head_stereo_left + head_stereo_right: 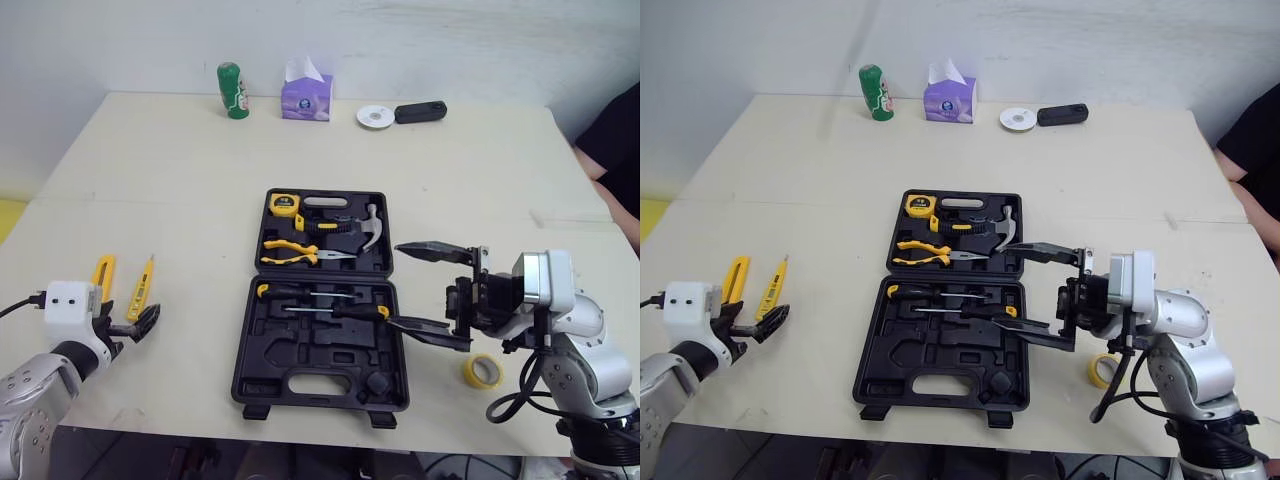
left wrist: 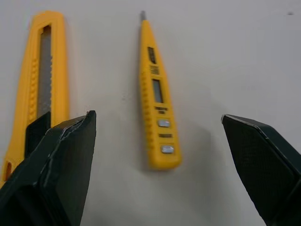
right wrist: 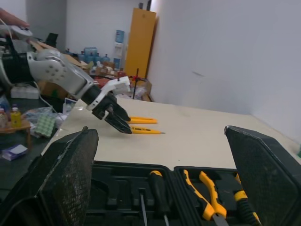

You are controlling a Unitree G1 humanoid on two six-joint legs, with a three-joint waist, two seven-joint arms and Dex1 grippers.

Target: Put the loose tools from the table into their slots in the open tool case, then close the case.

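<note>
The black tool case (image 1: pixel 300 365) lies open at the table's middle front, with a tape measure (image 1: pixel 284 205), hammer (image 1: pixel 360 229), pliers (image 1: pixel 290 251) and screwdrivers (image 1: pixel 330 308) in its slots. A yellow tester pen (image 1: pixel 140 290) and a yellow utility knife (image 1: pixel 102 275) lie loose at the front left. My left gripper (image 1: pixel 143 324) is open just short of the pen's near end; the pen (image 2: pixel 157 103) lies between its fingers' line, the knife (image 2: pixel 42 80) beside one finger. My right gripper (image 1: pixel 430 290) is wide open, held at the case's right edge. A yellow tape roll (image 1: pixel 483 371) lies under it.
Along the table's far edge stand a green bottle (image 1: pixel 233 90), a purple tissue box (image 1: pixel 306 95), a white disc (image 1: pixel 375 116) and a black device (image 1: pixel 420 111). A person in black (image 1: pixel 615 150) sits at the right edge.
</note>
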